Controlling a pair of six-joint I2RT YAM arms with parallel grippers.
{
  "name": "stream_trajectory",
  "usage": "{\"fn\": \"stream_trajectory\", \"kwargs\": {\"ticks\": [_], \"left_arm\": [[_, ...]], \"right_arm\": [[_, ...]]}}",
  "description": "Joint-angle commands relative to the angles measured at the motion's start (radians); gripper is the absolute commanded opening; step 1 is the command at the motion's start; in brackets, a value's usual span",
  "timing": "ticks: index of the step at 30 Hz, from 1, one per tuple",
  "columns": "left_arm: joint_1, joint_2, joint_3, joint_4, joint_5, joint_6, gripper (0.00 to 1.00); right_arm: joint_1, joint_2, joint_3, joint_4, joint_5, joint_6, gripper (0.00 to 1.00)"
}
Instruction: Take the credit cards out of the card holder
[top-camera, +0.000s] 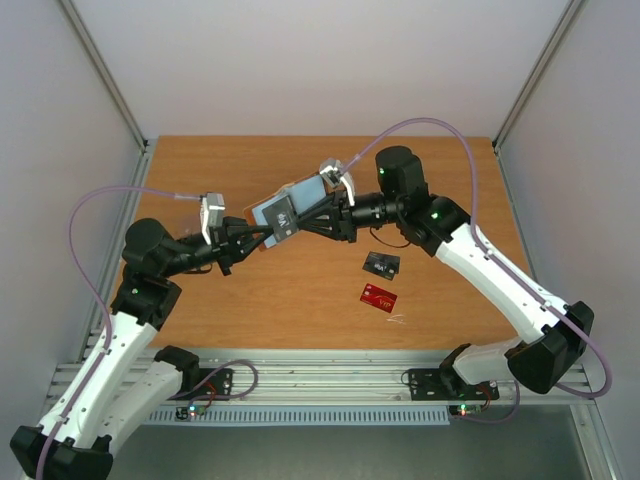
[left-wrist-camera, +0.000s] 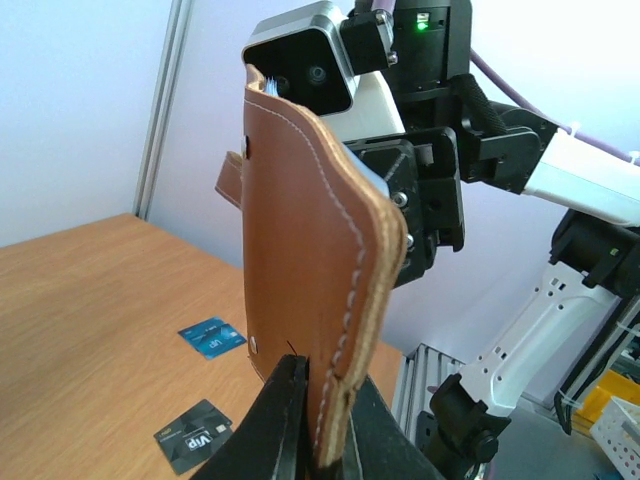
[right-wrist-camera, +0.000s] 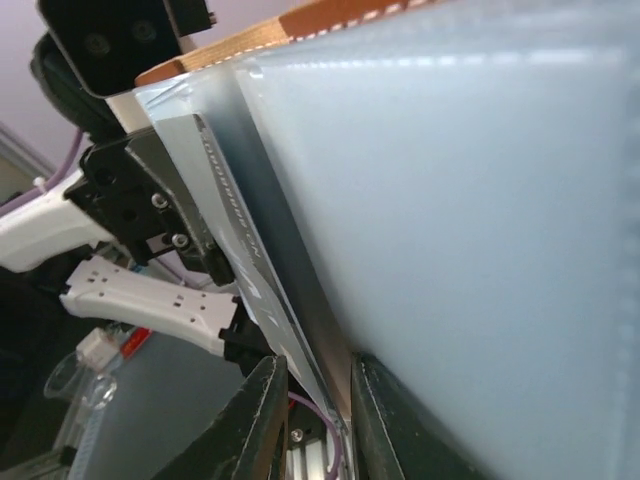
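Brown leather bifold card holder (left-wrist-camera: 300, 250) is held aloft, lower edge clamped by left gripper (left-wrist-camera: 319, 410) as anchor; black printed card (top-camera: 283, 218) is being pinched by right gripper (right-wrist-camera: 318, 392) for extraction. Blue card (left-wrist-camera: 212, 337) & red card (top-camera: 379, 297) lie on tbl.

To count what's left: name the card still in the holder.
The dark white-printed card on the open card holder held in the air; the red card and the other dark card lie on the table.

Bench (top-camera: 300, 300): orange-brown wood grain.
Frame posts (top-camera: 103, 70): grey metal, far corners.
Back wall (top-camera: 320, 60): plain white.
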Motion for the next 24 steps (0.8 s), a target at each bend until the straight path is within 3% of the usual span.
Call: {"fn": "stream_trajectory", "kwargs": {"ticks": [1,7,12,16,24], "left_arm": [[-0.001,-0.008,-0.008,0.113,0.067,-0.021,0.00],[-0.001,-0.005,-0.010,0.114,0.060,-0.022,0.00],[-0.002,-0.006,-0.009,0.096,0.045,-0.014,0.04],[-0.002,-0.006,-0.011,0.093,0.042,-0.009,0.11],[-0.002,-0.004,-0.013,0.093,0.041,-0.010,0.13]], "right_arm": [[0.000,0.031,0.054,0.003,-0.103,0.012,0.16],[0.019,0.056,0.067,0.008,-0.152,0.010,0.01],[0.008,0.011,0.037,0.032,-0.143,-0.016,0.01],[-0.010,-0.004,0.055,-0.017,-0.140,-0.040,0.01],[-0.032,-0.020,0.099,-0.128,-0.123,-0.096,0.01]]}}
